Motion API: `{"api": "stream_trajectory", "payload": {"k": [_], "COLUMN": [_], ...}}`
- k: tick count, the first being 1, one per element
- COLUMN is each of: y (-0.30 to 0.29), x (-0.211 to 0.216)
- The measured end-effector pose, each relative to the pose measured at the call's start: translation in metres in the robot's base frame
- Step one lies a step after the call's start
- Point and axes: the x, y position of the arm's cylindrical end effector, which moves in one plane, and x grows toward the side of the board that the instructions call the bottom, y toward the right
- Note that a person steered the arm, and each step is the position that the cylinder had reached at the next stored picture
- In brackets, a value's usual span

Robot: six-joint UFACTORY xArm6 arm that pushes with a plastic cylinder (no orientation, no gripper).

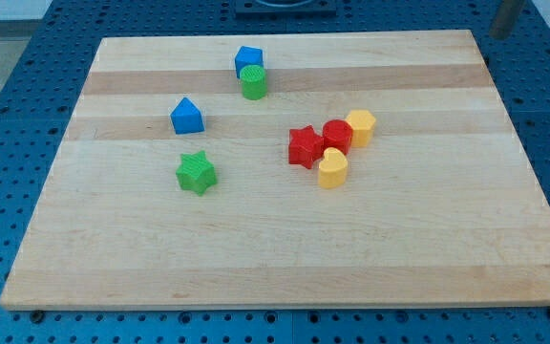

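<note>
Taking the red star (pixel 304 146) as landmark: well to its left lies the blue house-shaped block (pixel 187 117), the green star (pixel 196 173) lower; up-left sit a blue block (pixel 248 59) touching a green cylinder (pixel 253 82); touching its right, the red cylinder (pixel 337 135), yellow hexagonal block (pixel 361 126), yellow heart (pixel 332 168); rod (pixel 505 16) far upper right, my tip hidden; no pincer, state untellable

On the board (pixel 447 268), the four-block cluster (pixel 335 137) lies right of the lone star (pixel 196 173).
</note>
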Motion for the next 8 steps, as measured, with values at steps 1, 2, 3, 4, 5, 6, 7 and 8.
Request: {"api": "stream_trajectory", "payload": {"k": [1,2,3,4,5,6,7,8], "y": [0.0,-0.051,-0.125,-0.132,-0.132,-0.145,-0.159,-0.174], "x": [0.0,0.007,0.014,0.014,0.014,0.014,0.014,0.014]}}
